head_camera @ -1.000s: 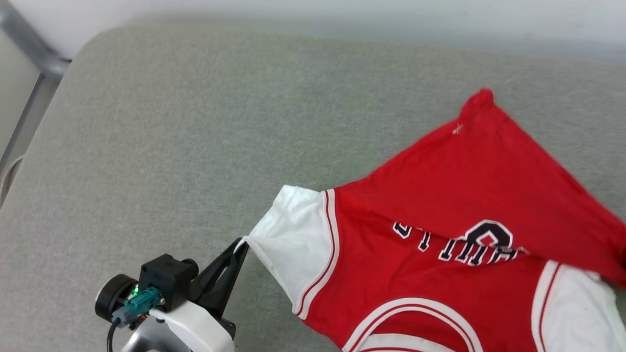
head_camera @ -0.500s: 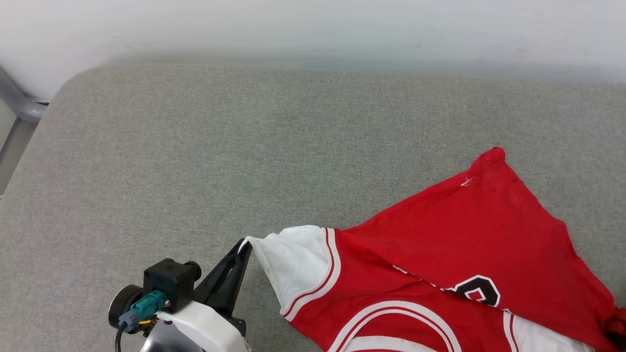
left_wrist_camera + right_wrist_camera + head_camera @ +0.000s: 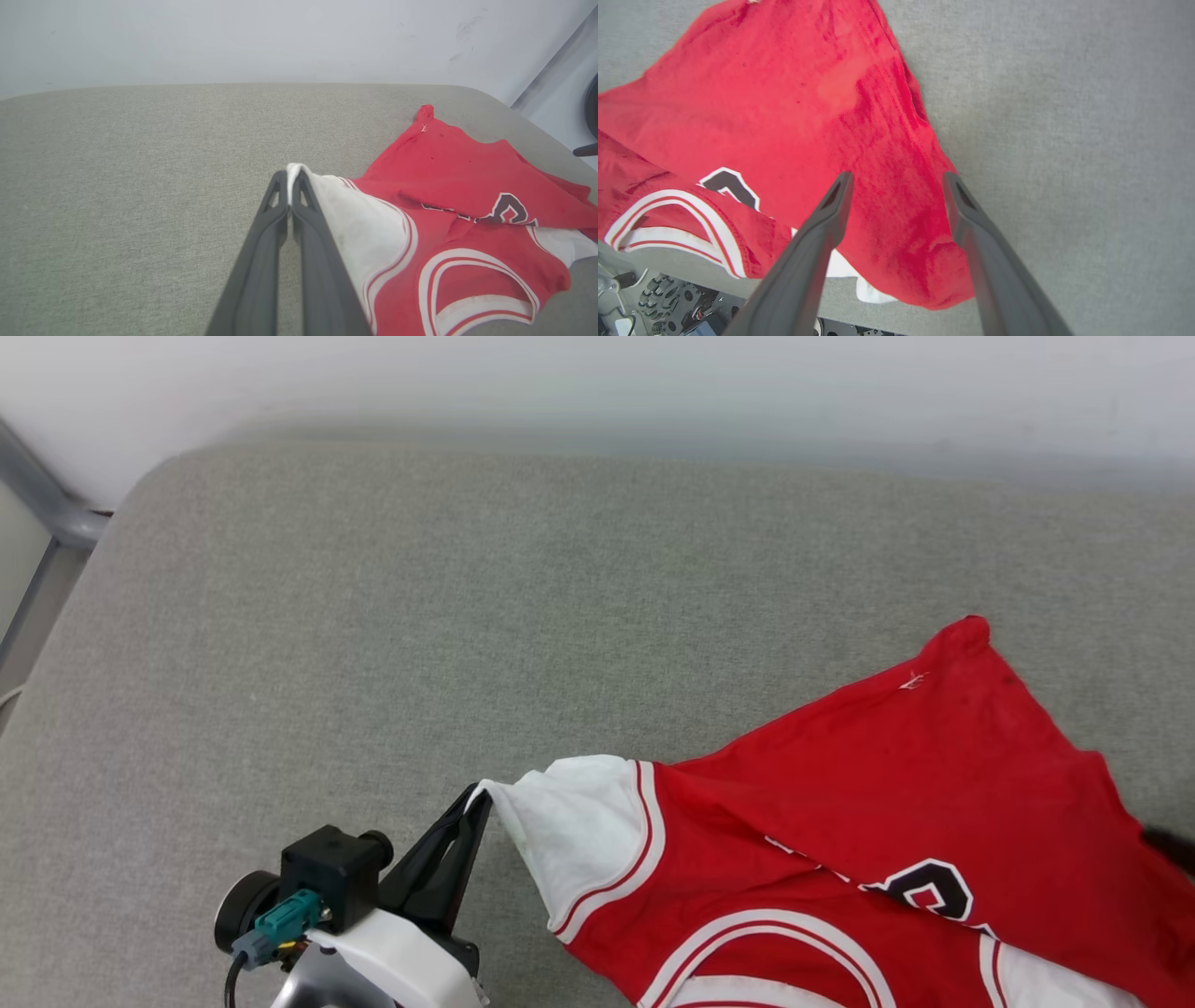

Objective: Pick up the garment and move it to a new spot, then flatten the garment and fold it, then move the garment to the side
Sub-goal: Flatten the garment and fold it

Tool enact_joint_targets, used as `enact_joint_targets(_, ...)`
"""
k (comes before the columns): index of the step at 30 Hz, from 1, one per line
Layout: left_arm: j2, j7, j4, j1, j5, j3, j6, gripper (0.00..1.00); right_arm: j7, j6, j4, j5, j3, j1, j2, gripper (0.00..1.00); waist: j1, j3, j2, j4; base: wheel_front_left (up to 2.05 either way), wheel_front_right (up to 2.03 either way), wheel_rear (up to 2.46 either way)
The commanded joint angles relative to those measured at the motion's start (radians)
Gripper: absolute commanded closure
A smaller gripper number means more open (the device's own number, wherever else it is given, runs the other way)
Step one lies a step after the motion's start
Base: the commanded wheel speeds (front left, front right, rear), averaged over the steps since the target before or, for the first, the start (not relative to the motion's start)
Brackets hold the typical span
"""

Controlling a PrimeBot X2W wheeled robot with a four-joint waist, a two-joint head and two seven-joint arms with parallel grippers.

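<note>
While the left gripper (image 3: 478, 800) pinches the tip of the white sleeve (image 3: 579, 821) between jaws pressed together, the right gripper (image 3: 896, 179) hangs over the red cloth with its jaws spread wide and nothing between them. Whether its fingers (image 3: 822, 224) touch the fabric cannot be told. The shirt (image 3: 868, 784) lies on the grey cushion (image 3: 373, 616), toward its right and near side in the head view. Its pinched sleeve is drawn out to the left. A red flap is folded down across the chest, covering part of the black-and-white lettering (image 3: 934, 889). The striped neck trim (image 3: 476, 284) faces the near edge.
</note>
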Motion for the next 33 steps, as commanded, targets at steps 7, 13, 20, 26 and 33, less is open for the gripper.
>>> enact_joint_targets(7, -0.030, -0.003, -0.019, -0.071, 0.026, -0.034, -0.024, 1.00, 0.087, -0.001, 0.013, -0.074, 0.084, -0.276, 0.012, 0.00, 0.0001, 0.135, -0.0001, 0.115, 0.00, 0.00, 0.00)
enact_joint_targets(13, -0.054, -0.014, -0.001, -0.108, 0.032, -0.051, -0.042, 1.00, 0.103, -0.001, 0.087, -0.146, 0.090, -0.377, -0.001, 0.00, 0.0001, 0.205, -0.0001, 0.181, 0.00, 0.00, 0.00)
enact_joint_targets(20, -0.073, -0.031, 0.016, -0.147, 0.034, -0.064, -0.061, 1.00, 0.088, -0.001, 0.181, -0.217, 0.084, -0.435, -0.029, 0.00, 0.0001, 0.266, -0.0001, 0.243, 0.00, 0.00, 0.00)
enact_joint_targets(26, -0.086, -0.043, 0.033, -0.166, 0.035, -0.069, -0.070, 1.00, 0.048, -0.001, 0.253, -0.243, 0.092, -0.447, -0.032, 0.00, 0.0001, 0.288, -0.0001, 0.268, 0.00, 0.00, 0.00)
enact_joint_targets(33, -0.087, -0.043, 0.042, -0.176, 0.033, -0.072, -0.076, 1.00, 0.002, -0.001, 0.297, -0.246, 0.123, -0.478, -0.020, 0.00, 0.0001, 0.293, -0.0001, 0.275, 0.00, 0.00, 0.00)
